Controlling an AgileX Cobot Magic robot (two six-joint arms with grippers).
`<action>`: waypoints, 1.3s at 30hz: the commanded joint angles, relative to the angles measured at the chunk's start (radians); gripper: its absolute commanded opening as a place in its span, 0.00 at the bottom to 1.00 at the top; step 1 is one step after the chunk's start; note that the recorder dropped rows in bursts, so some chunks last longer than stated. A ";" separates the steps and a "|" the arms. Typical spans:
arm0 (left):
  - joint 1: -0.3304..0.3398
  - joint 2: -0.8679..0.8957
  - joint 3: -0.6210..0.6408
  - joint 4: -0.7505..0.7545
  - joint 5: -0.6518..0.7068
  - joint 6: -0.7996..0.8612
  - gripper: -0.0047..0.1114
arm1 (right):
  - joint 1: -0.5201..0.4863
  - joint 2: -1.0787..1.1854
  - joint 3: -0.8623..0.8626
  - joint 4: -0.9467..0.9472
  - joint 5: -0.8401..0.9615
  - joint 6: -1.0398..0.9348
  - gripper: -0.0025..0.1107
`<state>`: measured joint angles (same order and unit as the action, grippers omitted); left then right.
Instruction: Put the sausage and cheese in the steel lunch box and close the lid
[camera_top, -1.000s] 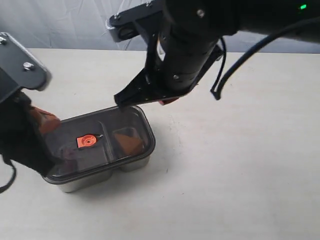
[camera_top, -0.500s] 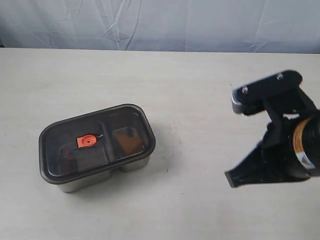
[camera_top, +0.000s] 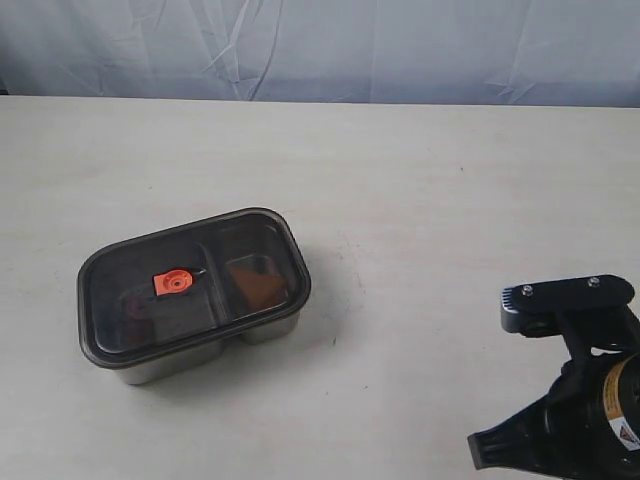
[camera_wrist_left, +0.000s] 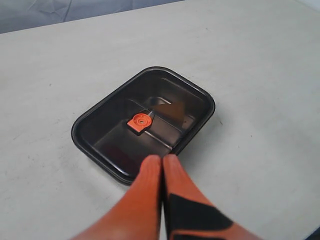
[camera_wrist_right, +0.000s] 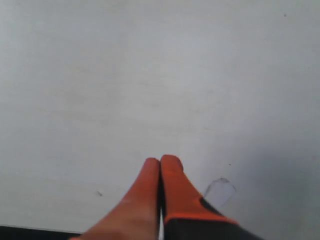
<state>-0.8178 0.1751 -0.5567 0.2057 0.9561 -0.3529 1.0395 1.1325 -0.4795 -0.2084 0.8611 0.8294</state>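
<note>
Light: bright, even, diffuse. We note a soft shadow on the table (camera_top: 420, 200), right of and nearer than the steel lunch box (camera_top: 262, 328). Lid (camera_top: 225, 245): dim sheen. Right wrist view: we find it hazy, right gripper (camera_wrist_right: 160, 161) blurred.

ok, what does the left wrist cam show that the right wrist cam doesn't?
Left wrist only: the lunch box with its dark lid on, the orange valve in the lid's middle, the cheese dimly visible through it, and the left gripper, shut and empty.
Right wrist only: the right gripper, shut and empty, with just the table and one faint pale mark in front of it.
Both: shut orange fingers in the foreground and the same light table.
</note>
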 joint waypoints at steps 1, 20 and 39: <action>-0.002 -0.005 0.003 -0.002 0.002 -0.004 0.04 | -0.002 -0.011 0.004 0.003 -0.061 0.003 0.01; 0.404 -0.140 0.213 0.015 -0.937 0.016 0.04 | -0.002 -0.011 0.004 0.003 -0.476 0.003 0.01; 0.618 -0.175 0.533 -0.316 -0.872 0.016 0.04 | -0.002 -0.011 0.004 0.003 -0.611 0.003 0.01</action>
<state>-0.2011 0.0059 -0.0264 -0.0992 0.0804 -0.3375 1.0395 1.1281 -0.4795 -0.2003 0.2634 0.8318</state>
